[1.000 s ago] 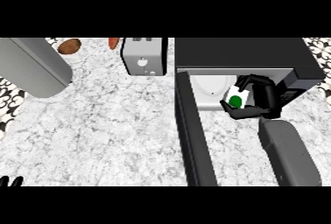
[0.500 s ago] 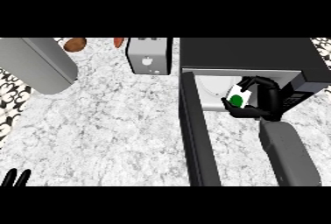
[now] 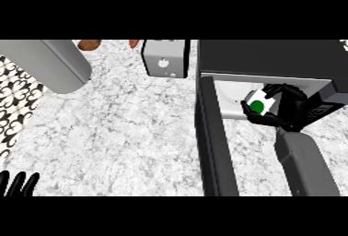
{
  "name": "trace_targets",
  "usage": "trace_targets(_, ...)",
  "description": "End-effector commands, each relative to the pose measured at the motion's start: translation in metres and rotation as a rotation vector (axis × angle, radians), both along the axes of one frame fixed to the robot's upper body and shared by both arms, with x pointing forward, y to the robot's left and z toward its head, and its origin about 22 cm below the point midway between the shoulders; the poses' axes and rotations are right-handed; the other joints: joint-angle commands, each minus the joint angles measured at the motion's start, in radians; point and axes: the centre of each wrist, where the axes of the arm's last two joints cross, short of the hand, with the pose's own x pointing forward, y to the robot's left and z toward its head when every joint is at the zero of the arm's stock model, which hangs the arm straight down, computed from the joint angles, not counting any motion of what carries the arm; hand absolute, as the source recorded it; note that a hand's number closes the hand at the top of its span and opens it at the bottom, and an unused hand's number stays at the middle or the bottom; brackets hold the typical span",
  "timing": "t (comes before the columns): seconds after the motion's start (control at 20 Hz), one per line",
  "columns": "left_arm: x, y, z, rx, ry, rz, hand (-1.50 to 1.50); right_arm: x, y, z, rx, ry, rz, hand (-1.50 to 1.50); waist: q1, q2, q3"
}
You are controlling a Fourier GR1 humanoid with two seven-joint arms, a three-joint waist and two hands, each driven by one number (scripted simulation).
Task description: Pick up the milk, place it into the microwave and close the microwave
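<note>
Right hand (image 3: 285, 110): fingers curled round the milk (image 3: 258, 104), at 3 o'clock in your view, held in the microwave (image 3: 272, 57) mouth.
Change over the last second: hardly any advance. You still have to release the carton and close the door (image 3: 214, 152), which stands open toward 6 o'clock.
Label: green disc, no legible writing.
Left hand (image 3: 17, 182): 8 o'clock corner, fingers up, resting, now more in view.

Smooth mottled grey-white stone on the counter (image 3: 122, 133), low sheen. Matt black casing on the microwave (image 3: 265, 55), its door (image 3: 214, 152) dark and smooth (cavity pale, plain). Satin grey metal look on the toaster (image 3: 165, 57). Matt white paper-like milk (image 3: 259, 102) carton. Matt black right hand (image 3: 292, 113), smooth grey forearm (image 3: 306, 161).
</note>
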Motion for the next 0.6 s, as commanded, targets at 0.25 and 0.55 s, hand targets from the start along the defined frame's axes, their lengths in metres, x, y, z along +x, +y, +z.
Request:
trace_targets(0.25, 0.008, 0.000, 0.004, 0.063, -0.014, -0.025, -1.50, 0.022, -0.016, 0.017, -0.266, 0.058, -0.273, -1.50, 0.102, 0.074, -0.032)
trace_targets(0.55, 0.014, 0.000, 0.002, 0.094, -0.005, -0.035, -1.50, 0.018, -0.013, 0.010, -0.311, 0.047, -0.334, -1.50, 0.124, 0.082, -0.030)
